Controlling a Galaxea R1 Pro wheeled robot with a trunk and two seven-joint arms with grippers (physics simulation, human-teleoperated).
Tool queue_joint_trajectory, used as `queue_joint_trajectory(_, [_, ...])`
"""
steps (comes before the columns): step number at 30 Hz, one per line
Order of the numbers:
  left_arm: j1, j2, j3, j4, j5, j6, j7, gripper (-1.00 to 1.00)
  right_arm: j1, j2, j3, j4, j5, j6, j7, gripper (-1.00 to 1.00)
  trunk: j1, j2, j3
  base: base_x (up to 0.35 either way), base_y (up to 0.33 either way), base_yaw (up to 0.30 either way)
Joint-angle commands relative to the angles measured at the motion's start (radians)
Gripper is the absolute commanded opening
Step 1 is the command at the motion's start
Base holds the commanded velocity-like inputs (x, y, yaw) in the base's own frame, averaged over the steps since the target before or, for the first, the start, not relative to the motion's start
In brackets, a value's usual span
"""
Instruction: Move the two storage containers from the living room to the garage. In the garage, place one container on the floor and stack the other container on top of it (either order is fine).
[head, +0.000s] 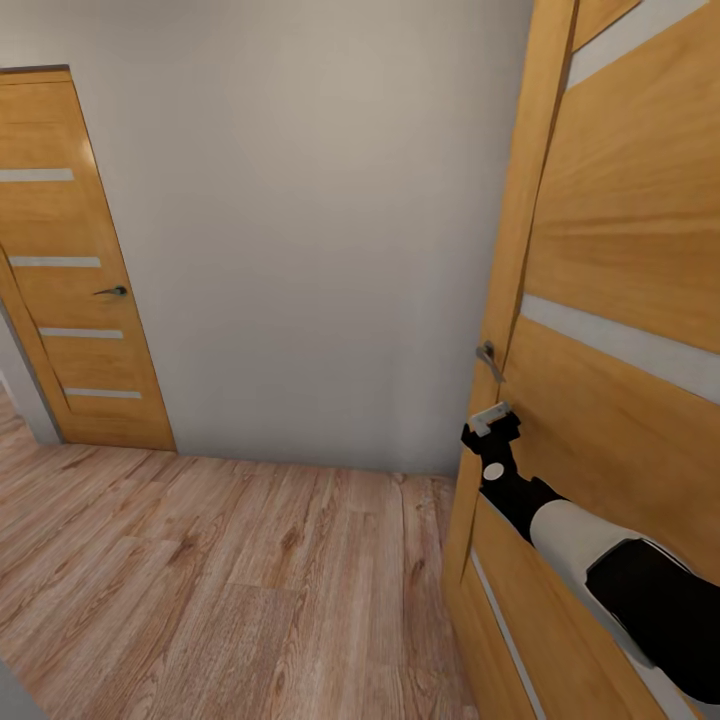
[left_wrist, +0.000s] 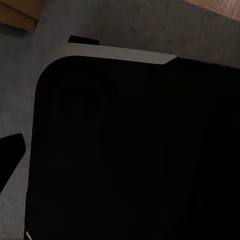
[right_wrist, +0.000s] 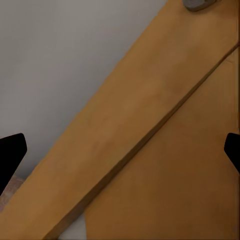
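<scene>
A closed wooden door with pale horizontal strips (head: 85, 290) stands left of the plain grey-white wall (head: 320, 250), above the light wood plank floor (head: 230, 580). Right of the wall, the right gripper (head: 492, 420) sits against an open wooden door (head: 620, 300), just below its grey metal handle (head: 488, 358) (fingers spread wide, holding nothing). Left gripper state: cannot tell. Neither storage container is visible.
</scene>
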Motion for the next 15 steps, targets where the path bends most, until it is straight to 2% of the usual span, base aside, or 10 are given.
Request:
queue_joint_trajectory(1, [0.000, 0.000, 0.004, 0.000, 0.008, -0.001, -0.005, 1.00, -0.001, -0.002, -0.028, 0.002, -0.004, -0.003, -0.007, 1.00, 0.000, -0.001, -0.001, 0.000, 0.000, 0.000])
queue_joint_trajectory(4, [0.000, 0.000, 0.004, 0.000, 0.008, -0.001, -0.005, 1.00, -0.001, -0.007, -0.031, 0.004, -0.007, -0.003, -0.008, 1.00, 0.000, -0.001, -0.001, 0.000, 0.000, 0.000])
queue_joint_trajectory(6, [0.000, 0.000, 0.004, 0.000, 0.008, -0.002, -0.005, 1.00, -0.001, -0.029, -0.031, 0.004, -0.010, -0.003, -0.008, 1.00, 0.000, -0.001, -0.001, 0.000, 0.000, 0.000])
queue_joint_trajectory(9, [0.000, 0.000, 0.004, 0.000, 0.008, -0.001, -0.005, 1.00, -0.001, -0.040, -0.032, 0.004, -0.011, -0.003, -0.008, 1.00, 0.000, -0.001, -0.001, 0.000, 0.000, 0.000])
queue_joint_trajectory(11, [0.000, 0.000, 0.004, 0.000, 0.008, -0.001, -0.005, 1.00, -0.001, -0.060, -0.033, 0.005, -0.012, -0.003, -0.007, 1.00, 0.000, -0.001, -0.001, 0.000, 0.000, 0.000])
queue_joint_trajectory(15, [0.000, 0.000, 0.004, -0.001, 0.008, -0.001, -0.005, 1.00, -0.001, -0.068, -0.034, 0.005, -0.013, -0.002, -0.006, 1.00, 0.000, -0.001, -0.001, 0.000, 0.000, 0.000])
